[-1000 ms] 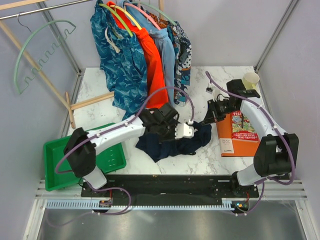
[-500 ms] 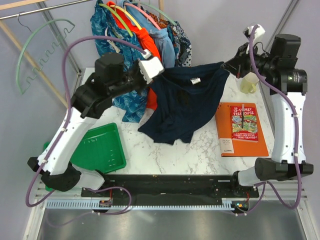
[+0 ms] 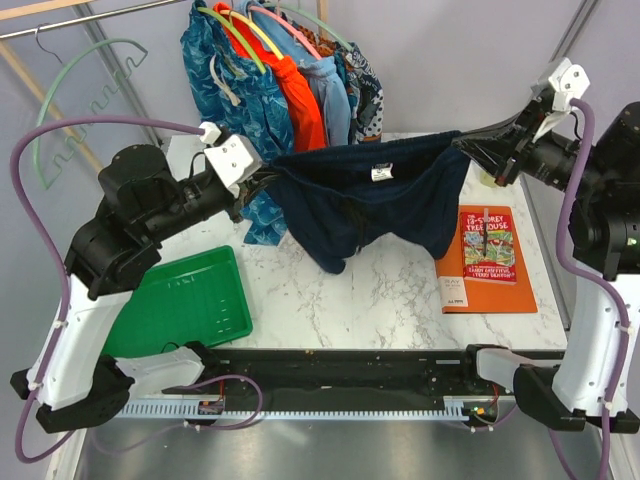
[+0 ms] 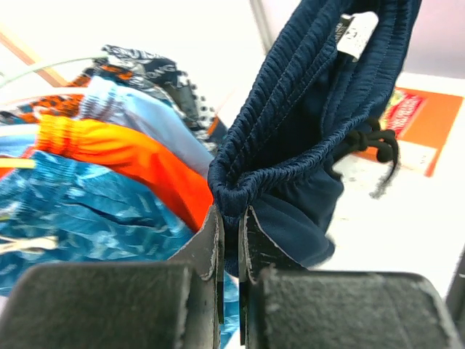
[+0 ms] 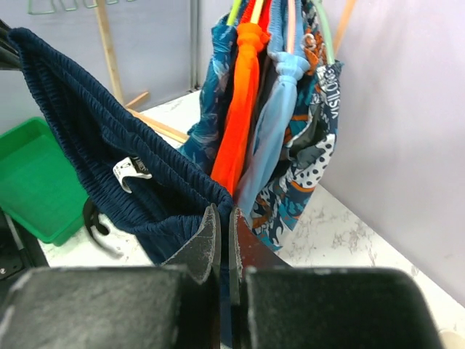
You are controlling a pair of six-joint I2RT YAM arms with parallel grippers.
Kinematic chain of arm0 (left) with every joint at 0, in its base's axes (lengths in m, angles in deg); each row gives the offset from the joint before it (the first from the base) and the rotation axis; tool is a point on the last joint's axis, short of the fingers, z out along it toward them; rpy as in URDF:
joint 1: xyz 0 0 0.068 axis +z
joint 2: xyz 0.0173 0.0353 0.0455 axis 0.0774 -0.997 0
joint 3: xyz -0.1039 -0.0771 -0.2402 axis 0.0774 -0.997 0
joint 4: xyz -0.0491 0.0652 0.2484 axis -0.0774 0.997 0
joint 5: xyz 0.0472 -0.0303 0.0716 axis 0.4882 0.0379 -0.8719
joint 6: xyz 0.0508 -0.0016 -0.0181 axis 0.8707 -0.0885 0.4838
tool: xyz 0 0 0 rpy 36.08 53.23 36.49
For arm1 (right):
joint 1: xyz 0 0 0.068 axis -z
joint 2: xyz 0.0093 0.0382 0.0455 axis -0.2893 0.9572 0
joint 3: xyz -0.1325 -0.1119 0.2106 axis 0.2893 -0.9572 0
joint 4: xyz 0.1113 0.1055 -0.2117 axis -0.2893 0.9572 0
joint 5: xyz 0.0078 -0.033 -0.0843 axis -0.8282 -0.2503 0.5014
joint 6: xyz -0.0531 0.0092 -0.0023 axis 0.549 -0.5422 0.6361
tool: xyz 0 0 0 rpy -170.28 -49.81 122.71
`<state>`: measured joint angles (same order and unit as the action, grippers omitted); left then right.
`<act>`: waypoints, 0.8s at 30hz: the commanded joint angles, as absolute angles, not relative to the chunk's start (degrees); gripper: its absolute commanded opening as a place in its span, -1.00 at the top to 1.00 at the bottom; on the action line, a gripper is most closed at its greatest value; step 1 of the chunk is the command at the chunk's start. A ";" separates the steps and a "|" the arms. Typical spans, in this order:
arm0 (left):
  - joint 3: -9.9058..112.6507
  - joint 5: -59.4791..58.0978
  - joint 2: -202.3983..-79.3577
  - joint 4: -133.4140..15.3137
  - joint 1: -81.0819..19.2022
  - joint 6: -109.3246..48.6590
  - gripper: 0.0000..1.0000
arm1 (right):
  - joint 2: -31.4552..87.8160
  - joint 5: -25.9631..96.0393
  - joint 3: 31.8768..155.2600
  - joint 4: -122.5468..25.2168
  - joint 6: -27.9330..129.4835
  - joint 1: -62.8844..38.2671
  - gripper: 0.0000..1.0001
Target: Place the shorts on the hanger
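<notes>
The navy shorts (image 3: 370,195) hang in the air above the table, their waistband stretched between my two grippers. My left gripper (image 3: 262,178) is shut on the left end of the waistband (image 4: 290,123). My right gripper (image 3: 478,150) is shut on the right end (image 5: 94,138). In both wrist views the jaws pinch the ribbed navy band: the left gripper (image 4: 231,218) and the right gripper (image 5: 224,218). The mint-green hanger (image 3: 75,90) hangs by its hook from the rail at the far left, empty, well left of the shorts.
Several garments on hangers (image 3: 290,90) hang at the back centre, just behind the shorts. A green tray (image 3: 190,300) lies front left. An orange book (image 3: 488,260) lies at the right. A wooden frame bar (image 3: 100,170) slants behind the tray.
Both grippers lifted the shorts off the table and pulled apart, the left one up and left, the right one up and right. The waistband now hangs stretched between them.
</notes>
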<state>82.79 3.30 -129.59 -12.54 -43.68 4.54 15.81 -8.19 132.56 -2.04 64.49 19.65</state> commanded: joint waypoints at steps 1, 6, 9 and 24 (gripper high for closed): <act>80.90 5.89 -129.36 -11.52 -43.38 -2.31 0.97 | 21.36 -9.17 132.37 -1.10 64.98 19.90 1.00; 70.54 6.77 -131.12 -10.19 -43.38 -7.23 0.96 | 27.60 -5.42 121.17 1.02 67.69 8.49 1.00; 61.84 6.52 -132.09 -10.62 -43.29 -7.24 0.96 | 30.06 -0.15 110.27 -3.63 68.31 2.33 1.00; 39.59 7.66 -138.95 -17.22 -34.41 -8.73 0.96 | 45.28 10.86 101.61 -10.23 63.22 -3.31 -0.20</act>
<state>40.79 5.18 -138.75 -12.17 -34.44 -6.76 50.28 8.16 102.99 -6.06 65.45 -3.19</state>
